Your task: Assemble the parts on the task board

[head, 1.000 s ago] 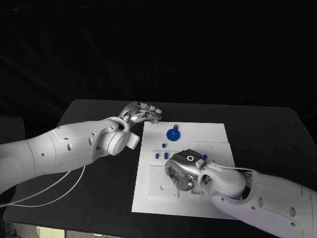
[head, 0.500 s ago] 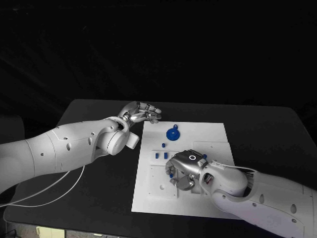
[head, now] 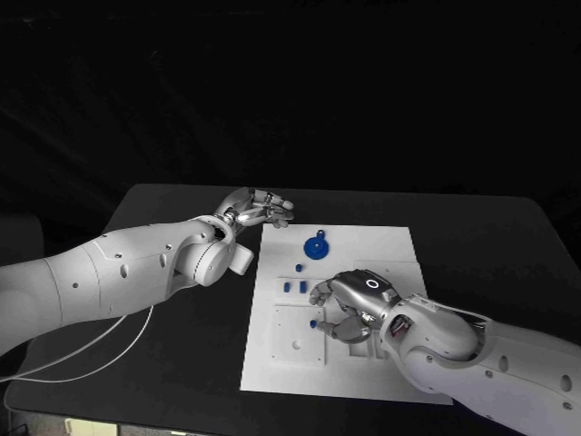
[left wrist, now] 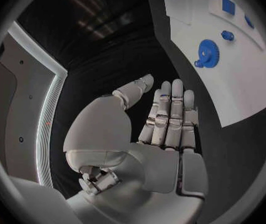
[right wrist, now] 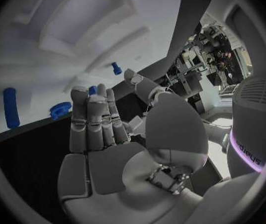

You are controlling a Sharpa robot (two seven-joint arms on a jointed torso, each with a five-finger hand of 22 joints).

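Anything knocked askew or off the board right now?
Nothing stands out. The task board lies flat on the table; the blue gear and the small blue parts sit on it. Both hands hold nothing: left hand, right hand.

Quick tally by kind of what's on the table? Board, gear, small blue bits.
Task board: 1
Blue gear: 1
Small blue parts: at least 5 visible; the right hand may hide more
Total: at least 7
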